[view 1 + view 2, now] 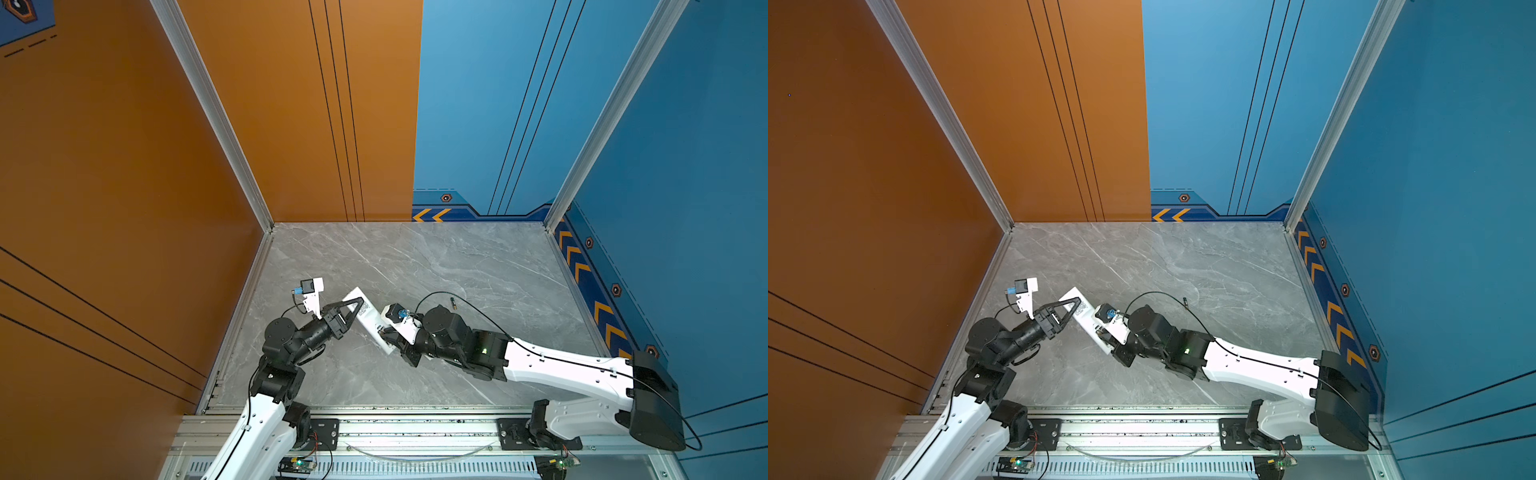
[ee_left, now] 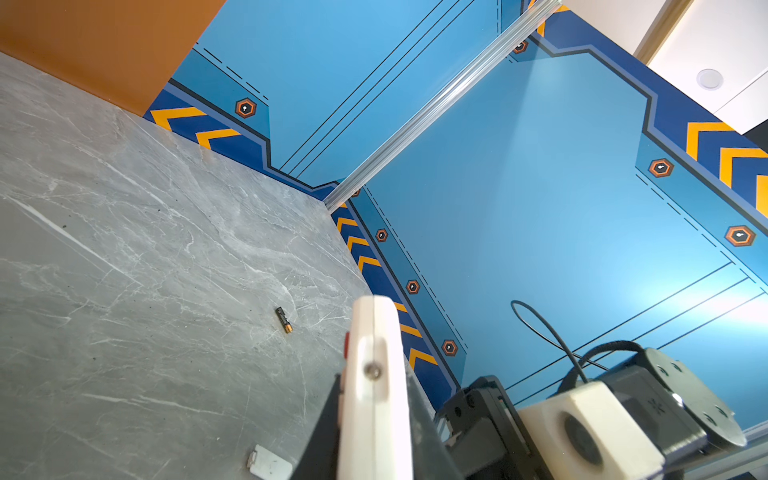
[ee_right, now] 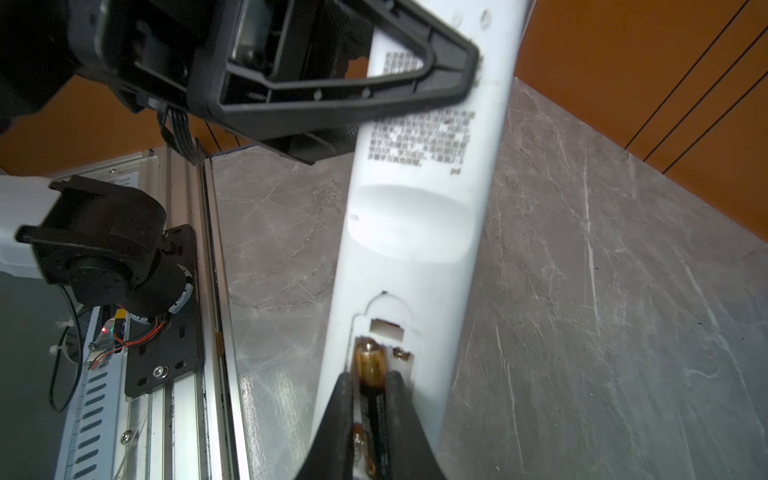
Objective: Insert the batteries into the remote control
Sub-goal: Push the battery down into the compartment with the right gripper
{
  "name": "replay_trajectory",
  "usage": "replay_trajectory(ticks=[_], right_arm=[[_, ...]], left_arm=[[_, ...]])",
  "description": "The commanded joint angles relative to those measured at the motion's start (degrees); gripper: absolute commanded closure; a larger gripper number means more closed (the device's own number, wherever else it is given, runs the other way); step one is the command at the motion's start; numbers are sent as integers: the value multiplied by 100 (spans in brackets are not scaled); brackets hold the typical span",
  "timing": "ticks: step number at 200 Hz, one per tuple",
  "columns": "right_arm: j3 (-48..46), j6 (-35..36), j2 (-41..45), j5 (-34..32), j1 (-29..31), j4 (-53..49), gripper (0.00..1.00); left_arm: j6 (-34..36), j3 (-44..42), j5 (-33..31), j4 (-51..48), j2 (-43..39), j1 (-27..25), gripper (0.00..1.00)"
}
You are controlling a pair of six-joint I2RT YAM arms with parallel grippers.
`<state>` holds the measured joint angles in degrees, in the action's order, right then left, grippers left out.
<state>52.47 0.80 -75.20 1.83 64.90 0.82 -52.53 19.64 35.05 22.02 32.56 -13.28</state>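
**Seating one battery in remote, second one waiting on surface**

The left end effector [image 1: 357,303] is clamping shut across the label end of the remote control [image 1: 370,323], holding it tilted with the back facing up. Whether the low end is touching the surface [image 1: 457,257], cannot tell.

The right end effector [image 3: 370,381] is pinching the held battery [image 3: 369,358] between nearly closed fingers. It is working the battery, gold end leading, into the open battery compartment [image 3: 384,332] at the remote's other end. The battery is looking partly in; fully seated or not, cannot tell.

The loose battery [image 2: 284,320] is lying alone on the surface, well apart from the remote, beyond the right arm. The battery cover [image 2: 269,463] is lying flat on the surface, off the remote.

Handling, as a judgement:
- **Batteries:** They are likely light, rigid, smooth and round, so they are prone to rolling and slipping. Best grip is across mid-barrel, leaving both ends free for the contacts. The contact is probably pushing back, so a battery could pop out.
- **Remote:** It is likely a light, stiff, slick plastic shell. Best hold is across its width, clear of the compartment. It is long, so pressing at the far end could be twisting it in the clamp.
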Motion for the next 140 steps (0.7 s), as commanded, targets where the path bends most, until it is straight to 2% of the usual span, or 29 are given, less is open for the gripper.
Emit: replay_trajectory(ticks=[1, 140], right_arm=[[235, 332, 1, -621, 30, -769, 86], [1464, 474, -1356, -1952, 286, -1955, 88]], left_arm=[[-17, 40, 233, 103, -83, 47, 100], [7, 61, 268, 102, 11, 45, 100]])
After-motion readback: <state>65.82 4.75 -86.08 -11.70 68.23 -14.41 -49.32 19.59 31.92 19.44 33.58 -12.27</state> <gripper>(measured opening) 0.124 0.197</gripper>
